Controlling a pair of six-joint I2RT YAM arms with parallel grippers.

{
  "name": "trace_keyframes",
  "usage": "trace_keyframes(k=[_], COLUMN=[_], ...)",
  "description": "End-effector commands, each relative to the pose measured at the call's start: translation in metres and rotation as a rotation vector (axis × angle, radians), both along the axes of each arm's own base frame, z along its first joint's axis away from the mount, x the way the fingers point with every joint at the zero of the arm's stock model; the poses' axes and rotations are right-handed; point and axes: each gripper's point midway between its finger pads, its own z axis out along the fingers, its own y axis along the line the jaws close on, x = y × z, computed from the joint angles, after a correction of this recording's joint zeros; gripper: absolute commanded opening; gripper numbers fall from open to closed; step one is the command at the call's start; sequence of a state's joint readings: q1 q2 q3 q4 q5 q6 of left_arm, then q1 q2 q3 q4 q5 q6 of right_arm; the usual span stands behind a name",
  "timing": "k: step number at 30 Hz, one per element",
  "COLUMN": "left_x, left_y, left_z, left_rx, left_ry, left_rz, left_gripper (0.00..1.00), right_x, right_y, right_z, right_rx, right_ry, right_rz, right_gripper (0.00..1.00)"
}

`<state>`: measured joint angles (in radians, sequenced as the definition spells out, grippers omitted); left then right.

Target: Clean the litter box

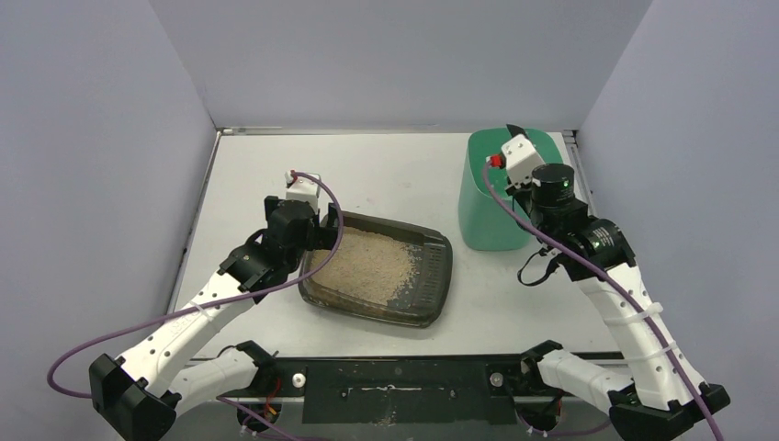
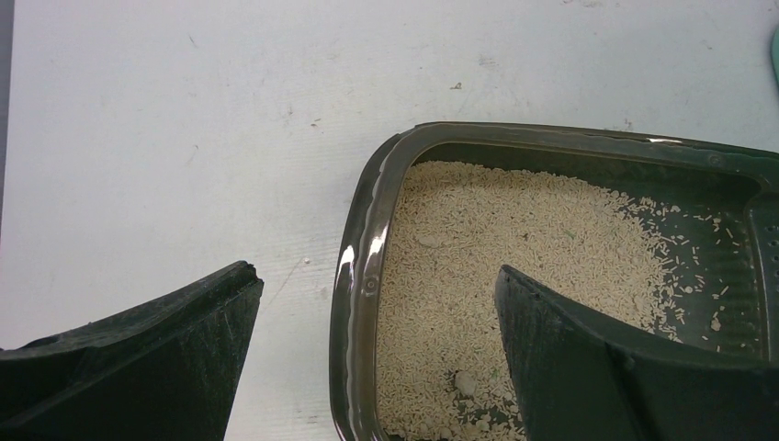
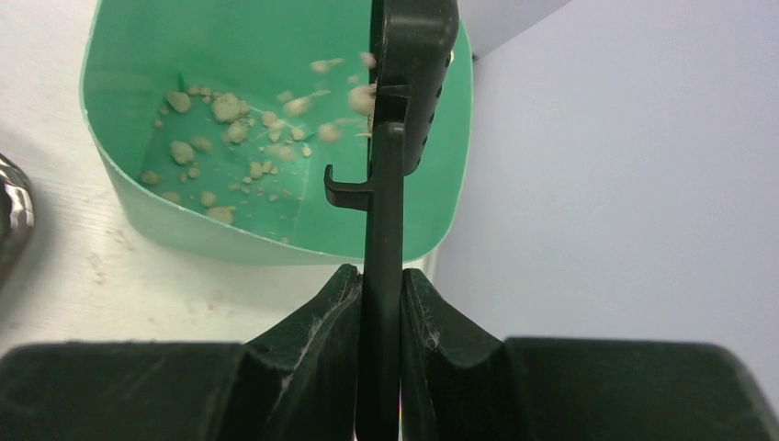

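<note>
One shallow dark litter box [image 1: 434,274] [image 2: 570,138] lies on the white table [image 1: 386,175], in the middle and towards my left side, with its long sides running slantwise. Beige granules [image 1: 363,265] [image 2: 478,239] are heaped over the left part of its floor. The right part is mostly bare dark plastic with only scattered grains. A few larger pale clumps [image 2: 464,381] sit among the granules near my left wrist camera.

My left gripper [image 1: 310,241] [image 2: 374,274] is spread wide and holds nothing. It straddles the box's left rim, with one finger [image 2: 165,358] over the bare table outside and the other [image 2: 606,367] over the granules inside. I cannot tell whether either finger touches anything beneath it.

Off to the right of the box and apart from it stands a taller mint-green bin [image 1: 487,220] [image 3: 248,37], close to the right wall. My right gripper [image 3: 378,276] is up above it, closed narrow on the flat handle of a black scoop [image 1: 513,131] [image 3: 404,73], which is pinched between the two pads. In the right wrist view the scoop is edge-on and stands straight away from the fingers, with its head over the open mouth of the bin. Pale lumps of litter [image 3: 225,106] lie scattered on the bin's floor. A few more show blurred beside the scoop's head, and I cannot say whether those are on the scoop or in the bin.
</note>
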<state>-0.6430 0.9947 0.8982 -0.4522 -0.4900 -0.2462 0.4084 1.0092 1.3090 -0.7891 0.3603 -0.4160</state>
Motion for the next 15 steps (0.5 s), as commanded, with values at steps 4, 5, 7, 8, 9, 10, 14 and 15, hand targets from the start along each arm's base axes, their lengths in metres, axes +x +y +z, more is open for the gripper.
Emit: trace_keyframes(k=[4, 5, 7, 8, 9, 10, 14, 15], left_x=[0.003, 0.003, 0.003, 0.003, 0.003, 0.003, 0.003, 0.003], left_y=[-0.001, -0.001, -0.001, -0.001, -0.001, -0.001, -0.001, -0.001], left_z=[0.015, 0.014, 0.015, 0.014, 0.014, 0.014, 0.013, 0.013], left_rx=[-0.014, -0.012, -0.013, -0.012, -0.011, -0.011, -0.007, -0.009], left_ry=[-0.057, -0.055, -0.056, -0.055, -0.056, -0.055, -0.051, -0.053], left_rz=[0.003, 0.002, 0.003, 0.003, 0.005, 0.003, 0.002, 0.001], left_gripper=[0.97, 0.97, 0.97, 0.97, 0.97, 0.97, 0.97, 0.97], right_x=[-0.008, -0.008, -0.008, -0.008, -0.008, -0.007, -0.003, -0.004], right_y=[-0.022, -0.022, -0.021, -0.019, -0.018, -0.017, 0.000, -0.008], right_z=[0.032, 0.033, 0.035, 0.037, 0.039, 0.039, 0.033, 0.033], right_rx=[-0.356, -0.375, -0.387, -0.382, -0.380, -0.386, -0.313, -0.339], right_ry=[-0.031, -0.026, -0.027, -0.036, -0.045, -0.048, -0.040, -0.062], right_rz=[-0.066, -0.070, -0.071, -0.064, -0.059, -0.055, 0.026, -0.028], right_gripper=[0.00, 0.00, 0.00, 0.00, 0.00, 0.00, 0.00, 0.00])
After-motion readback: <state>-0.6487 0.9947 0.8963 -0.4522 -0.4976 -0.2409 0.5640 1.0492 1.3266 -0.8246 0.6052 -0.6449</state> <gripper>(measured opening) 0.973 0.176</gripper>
